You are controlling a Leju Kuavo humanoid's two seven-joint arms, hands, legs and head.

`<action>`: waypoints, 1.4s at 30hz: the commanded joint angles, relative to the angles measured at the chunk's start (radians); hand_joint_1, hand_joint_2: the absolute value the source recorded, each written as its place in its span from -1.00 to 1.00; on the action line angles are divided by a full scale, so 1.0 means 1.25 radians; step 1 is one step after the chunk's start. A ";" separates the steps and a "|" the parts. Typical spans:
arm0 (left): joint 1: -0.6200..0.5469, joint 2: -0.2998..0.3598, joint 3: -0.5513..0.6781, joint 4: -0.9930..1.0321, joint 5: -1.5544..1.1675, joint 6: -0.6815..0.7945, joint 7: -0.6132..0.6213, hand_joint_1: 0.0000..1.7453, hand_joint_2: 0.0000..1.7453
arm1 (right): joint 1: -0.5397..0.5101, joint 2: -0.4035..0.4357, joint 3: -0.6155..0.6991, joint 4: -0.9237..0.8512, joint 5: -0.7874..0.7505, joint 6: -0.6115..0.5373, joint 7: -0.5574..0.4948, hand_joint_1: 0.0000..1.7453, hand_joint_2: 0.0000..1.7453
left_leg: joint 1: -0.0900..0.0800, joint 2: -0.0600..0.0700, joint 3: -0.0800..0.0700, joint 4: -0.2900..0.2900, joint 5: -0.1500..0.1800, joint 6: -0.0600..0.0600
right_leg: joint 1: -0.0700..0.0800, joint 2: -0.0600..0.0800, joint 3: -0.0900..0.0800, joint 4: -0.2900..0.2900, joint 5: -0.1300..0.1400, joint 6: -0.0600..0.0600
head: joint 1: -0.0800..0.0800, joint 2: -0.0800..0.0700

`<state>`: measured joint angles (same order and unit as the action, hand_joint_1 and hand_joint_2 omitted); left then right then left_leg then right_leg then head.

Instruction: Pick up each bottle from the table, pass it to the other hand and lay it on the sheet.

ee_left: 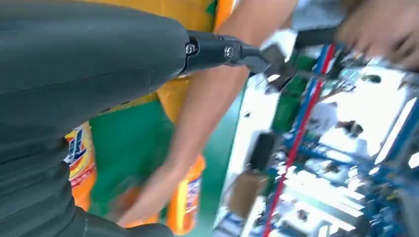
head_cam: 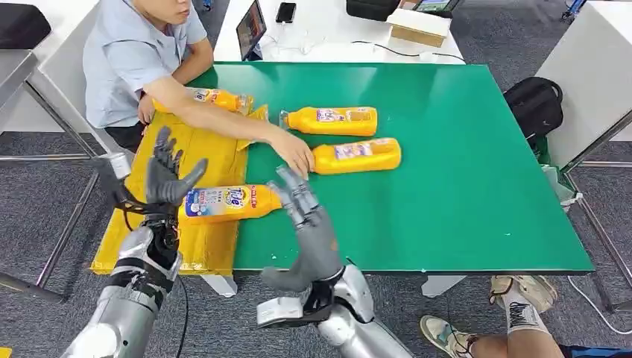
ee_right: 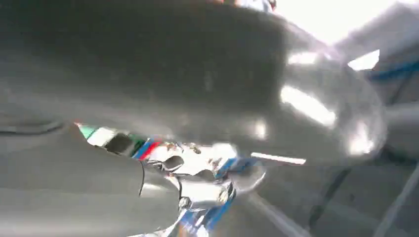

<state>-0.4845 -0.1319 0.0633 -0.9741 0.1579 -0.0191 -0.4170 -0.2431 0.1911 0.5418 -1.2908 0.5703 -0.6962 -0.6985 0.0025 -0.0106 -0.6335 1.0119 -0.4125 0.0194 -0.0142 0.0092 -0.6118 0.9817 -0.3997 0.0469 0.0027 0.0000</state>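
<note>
An orange Tide bottle lies on its side across the right edge of the yellow sheet, cap toward the green table. My left hand stands at its base end with fingers spread upward, gripping nothing; the left wrist view has the bottle's label beside the palm. My right hand is at the cap end, fingers straight and apart. Two more orange bottles lie on the table. Another bottle lies at the sheet's far end.
A person sits at the table's far left, arm stretched over the sheet, hand on the nearer table bottle. A black backpack sits on the floor at the right. Someone's shoes are near the front right corner.
</note>
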 commanded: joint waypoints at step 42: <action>0.330 -0.020 -0.082 -0.455 -0.091 0.160 -0.074 -1.00 1.00 | -0.083 -0.241 -0.265 0.362 0.289 0.177 0.208 -1.00 1.00 | 0.000 -0.002 0.003 0.000 -0.003 -0.001 | 0.000 0.000 0.004 -0.002 -0.002 0.001 | 0.000 0.000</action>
<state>0.0224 -0.1644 0.0000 -1.6285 0.0320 0.1896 -0.5215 -0.1719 -0.1041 0.2030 -1.0762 0.9442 -0.4666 -0.4215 0.0018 -0.0151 -0.6339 1.0119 -0.4159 0.0194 -0.0153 0.0088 -0.6105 0.9794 -0.4021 0.0502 0.0023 0.0000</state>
